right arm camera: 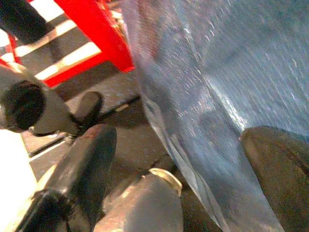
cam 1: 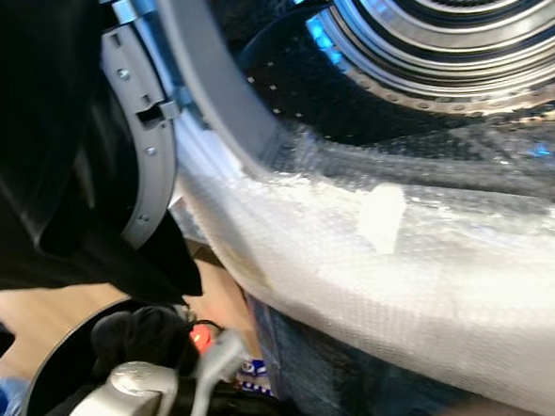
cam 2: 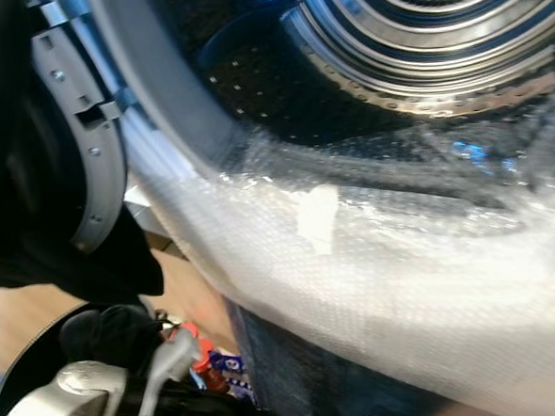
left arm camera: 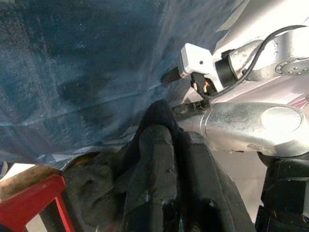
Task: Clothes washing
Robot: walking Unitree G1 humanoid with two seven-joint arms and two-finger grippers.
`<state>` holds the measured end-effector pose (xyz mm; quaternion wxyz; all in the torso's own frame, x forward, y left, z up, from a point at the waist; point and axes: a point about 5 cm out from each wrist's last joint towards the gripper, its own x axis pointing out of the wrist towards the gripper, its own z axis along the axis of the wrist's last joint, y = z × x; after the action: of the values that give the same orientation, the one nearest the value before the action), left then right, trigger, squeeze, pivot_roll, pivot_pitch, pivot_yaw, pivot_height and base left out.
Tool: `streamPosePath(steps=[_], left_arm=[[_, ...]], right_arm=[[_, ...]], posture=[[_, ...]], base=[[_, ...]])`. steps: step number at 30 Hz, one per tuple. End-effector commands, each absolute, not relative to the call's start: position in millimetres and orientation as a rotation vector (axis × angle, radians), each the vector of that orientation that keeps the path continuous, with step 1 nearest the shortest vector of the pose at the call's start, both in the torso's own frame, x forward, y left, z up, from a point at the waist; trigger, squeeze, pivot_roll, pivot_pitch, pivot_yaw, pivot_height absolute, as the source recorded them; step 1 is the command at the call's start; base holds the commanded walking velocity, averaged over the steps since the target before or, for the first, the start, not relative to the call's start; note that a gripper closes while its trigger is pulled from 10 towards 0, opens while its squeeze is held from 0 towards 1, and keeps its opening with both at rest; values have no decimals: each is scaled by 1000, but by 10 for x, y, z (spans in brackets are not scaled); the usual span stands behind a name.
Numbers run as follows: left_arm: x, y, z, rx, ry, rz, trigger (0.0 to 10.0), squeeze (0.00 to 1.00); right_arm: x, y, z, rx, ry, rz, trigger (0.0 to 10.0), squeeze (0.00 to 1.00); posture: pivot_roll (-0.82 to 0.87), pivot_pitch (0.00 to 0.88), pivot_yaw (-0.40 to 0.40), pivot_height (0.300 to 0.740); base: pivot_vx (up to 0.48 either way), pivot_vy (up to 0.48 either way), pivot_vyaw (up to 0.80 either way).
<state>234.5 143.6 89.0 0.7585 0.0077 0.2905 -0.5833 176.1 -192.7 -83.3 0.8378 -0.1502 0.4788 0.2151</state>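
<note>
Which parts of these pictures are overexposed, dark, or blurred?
Eye views: bubble wrap on the washer's rim glares white; the open door at left is nearly black; the drum is slightly blurred. Right wrist view: blue plastic sheet is motion-blurred. Left wrist view: fingers dark.

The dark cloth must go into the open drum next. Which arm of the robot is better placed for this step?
Probably the left. The left gripper already pinches a dark cloth, low beside the washer's bubble-wrapped front, below the open drum. The right gripper appears to hold nothing.
</note>
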Motion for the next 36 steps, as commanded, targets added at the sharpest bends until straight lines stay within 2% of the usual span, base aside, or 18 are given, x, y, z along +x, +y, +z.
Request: streamPosePath(steps=[1,3,6,11,23,31,36], left_arm=[[2359,1501,909,21,622,-1233,0,0],[2349,1509,909,17,618,-1227,0,0],[2329,1511,904,7,613,-1221,0,0],[2314,1508,902,1,611,-1222,0,0],[2397,1494,962,6,584,-1221,0,0],[2476,1330,975,7,557,-1267,0,0],[2481,1298,976,2,556,-1280,0,0]], right_arm=[[1800,-1839,-796,-281,968,561,10000,0],[1815,-1847,-764,-238,948,614,10000,0],[1830,-1823,-690,-77,913,735,10000,0],[1867,-1806,-590,8,835,855,10000,0],[1987,-1853,-315,48,600,958,10000,0],[2070,-1683,-165,-2,490,1009,10000,0],[2155,-1535,35,34,371,1025,10000,0]], posture=[[7,0,157,740],[5,0,153,740],[8,0,150,740],[6,0,143,740],[4,0,149,740],[-29,0,159,740],[-32,0,162,740]], base=[[0,0,0],[0,0,0],[0,0,0],[0,0,0],[0,0,0],[0,0,0],[0,0,0]])
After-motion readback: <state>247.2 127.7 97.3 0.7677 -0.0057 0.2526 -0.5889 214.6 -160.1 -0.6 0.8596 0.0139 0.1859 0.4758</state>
